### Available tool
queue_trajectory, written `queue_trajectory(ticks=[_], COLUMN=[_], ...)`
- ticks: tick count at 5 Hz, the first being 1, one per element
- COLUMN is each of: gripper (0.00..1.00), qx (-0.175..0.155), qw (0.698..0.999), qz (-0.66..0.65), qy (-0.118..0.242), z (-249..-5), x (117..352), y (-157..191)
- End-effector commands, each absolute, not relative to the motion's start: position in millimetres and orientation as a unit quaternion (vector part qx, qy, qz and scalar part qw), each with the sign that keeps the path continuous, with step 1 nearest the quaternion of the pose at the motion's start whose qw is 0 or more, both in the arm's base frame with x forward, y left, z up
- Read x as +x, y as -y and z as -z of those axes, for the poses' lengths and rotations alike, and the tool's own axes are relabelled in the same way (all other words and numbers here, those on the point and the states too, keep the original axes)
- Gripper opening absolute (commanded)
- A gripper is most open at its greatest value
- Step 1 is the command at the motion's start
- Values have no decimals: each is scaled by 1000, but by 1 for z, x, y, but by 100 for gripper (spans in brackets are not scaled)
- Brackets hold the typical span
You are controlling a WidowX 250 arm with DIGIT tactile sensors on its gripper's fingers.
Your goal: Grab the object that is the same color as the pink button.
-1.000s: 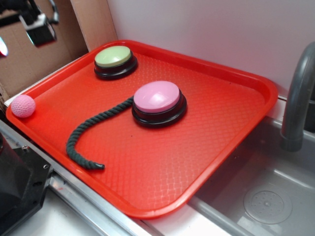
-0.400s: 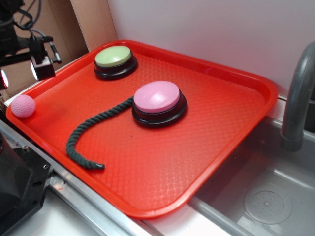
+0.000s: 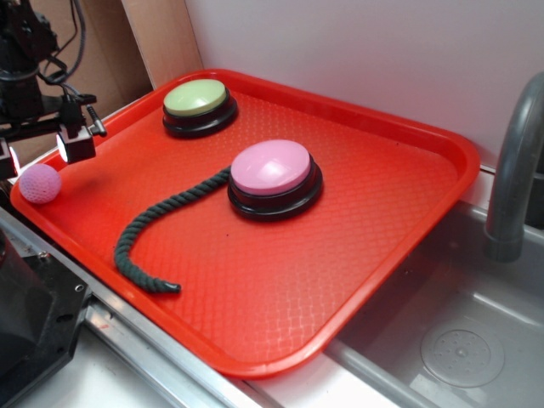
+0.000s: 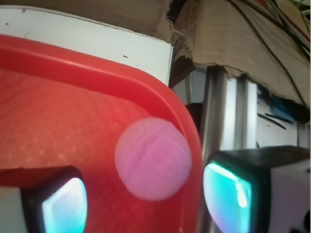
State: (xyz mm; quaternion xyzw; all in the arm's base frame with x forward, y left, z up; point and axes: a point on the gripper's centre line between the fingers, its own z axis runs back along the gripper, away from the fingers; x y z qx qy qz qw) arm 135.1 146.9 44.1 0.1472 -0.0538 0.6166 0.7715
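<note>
In the exterior view we see a small pink ball (image 3: 40,183) at the left corner of a red tray (image 3: 408,221), our hand (image 3: 38,151) spread above it; the pink button (image 3: 272,168) sits mid-tray.

In the wrist view the ball (image 4: 153,158) touches the tray's rim (image 4: 121,80), between the parted fingers (image 4: 233,194). It looks light and liable to roll; we would pinch across its middle.

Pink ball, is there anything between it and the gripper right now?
Nothing visible does. The gripper hangs just above the pink ball with its jaws open on either side. The ball sits in the tray corner against the rim; the rope and pink button lie well away.
</note>
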Motion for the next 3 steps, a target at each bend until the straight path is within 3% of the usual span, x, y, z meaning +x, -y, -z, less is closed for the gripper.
queue_trajectory(ticks=[1, 2, 3], gripper=[62, 0, 0], qx=[166, 169, 169], qw=[751, 747, 750], qz=[-636, -640, -637], qy=[57, 59, 60], z=[-34, -32, -35], x=[123, 122, 123], y=[-157, -159, -159])
